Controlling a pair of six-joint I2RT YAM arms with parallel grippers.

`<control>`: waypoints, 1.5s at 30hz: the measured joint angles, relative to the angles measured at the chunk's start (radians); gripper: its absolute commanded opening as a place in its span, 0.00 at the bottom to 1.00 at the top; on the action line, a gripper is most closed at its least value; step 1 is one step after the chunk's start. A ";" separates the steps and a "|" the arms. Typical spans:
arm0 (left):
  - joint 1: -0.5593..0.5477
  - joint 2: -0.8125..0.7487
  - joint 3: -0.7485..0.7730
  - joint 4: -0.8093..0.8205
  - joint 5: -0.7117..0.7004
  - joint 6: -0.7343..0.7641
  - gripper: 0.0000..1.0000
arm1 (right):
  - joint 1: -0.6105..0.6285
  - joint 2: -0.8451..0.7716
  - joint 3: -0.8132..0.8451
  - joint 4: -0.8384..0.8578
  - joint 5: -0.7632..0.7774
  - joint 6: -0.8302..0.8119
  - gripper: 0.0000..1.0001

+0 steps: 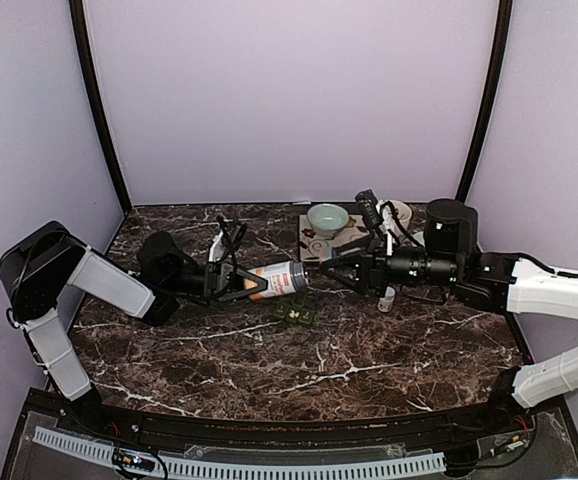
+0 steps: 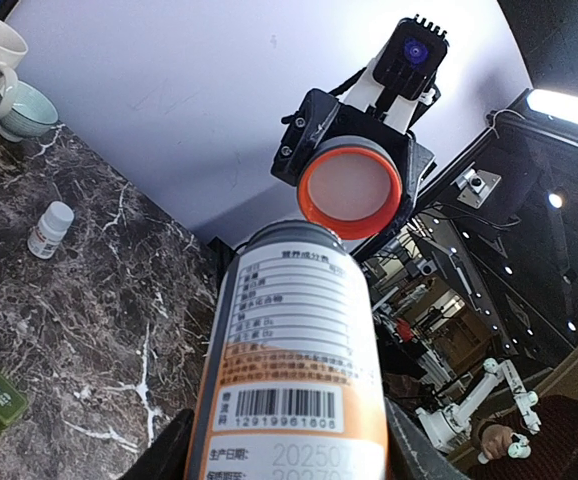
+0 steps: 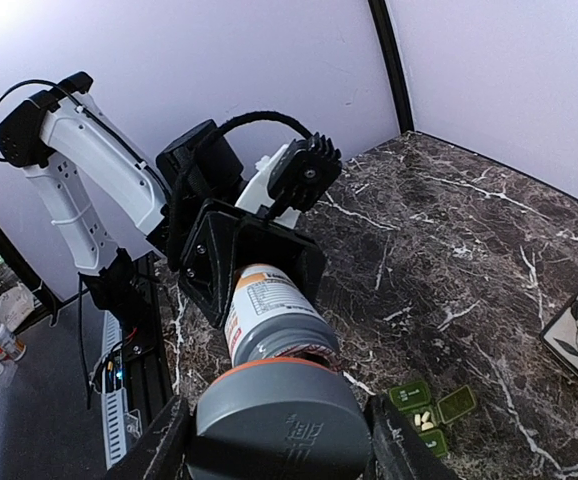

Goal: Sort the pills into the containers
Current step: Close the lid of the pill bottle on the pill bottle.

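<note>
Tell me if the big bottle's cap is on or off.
Off. The right gripper holds the cap just clear of the bottle; the left wrist view shows the cap's hollow inside.

The bottle [image 2: 294, 370] label shows a barcode numbered 12919961606, with a date starting 2025 beneath.

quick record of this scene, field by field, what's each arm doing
left gripper: shut on a big bottle, held sideways
right gripper: shut on the cap, just off the bottle's mouth
pill box: on the table, one lid open, a few pale pills in one compartment
behind: bowl, mug, small bottle
</note>
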 measured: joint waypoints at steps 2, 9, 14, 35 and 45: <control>0.000 0.005 0.006 0.026 0.016 -0.024 0.00 | 0.005 0.009 0.010 -0.003 -0.011 0.000 0.03; 0.000 0.010 0.034 0.061 0.050 -0.061 0.00 | 0.016 0.049 0.031 -0.014 -0.044 -0.001 0.03; 0.000 0.010 0.039 0.063 0.062 -0.069 0.00 | 0.020 0.068 0.040 -0.018 -0.056 -0.001 0.03; 0.000 0.010 0.047 0.064 0.087 -0.078 0.00 | 0.029 0.107 0.060 -0.021 -0.084 -0.002 0.03; 0.000 0.010 0.047 0.064 0.100 -0.087 0.00 | 0.031 0.117 0.061 -0.016 -0.085 -0.001 0.03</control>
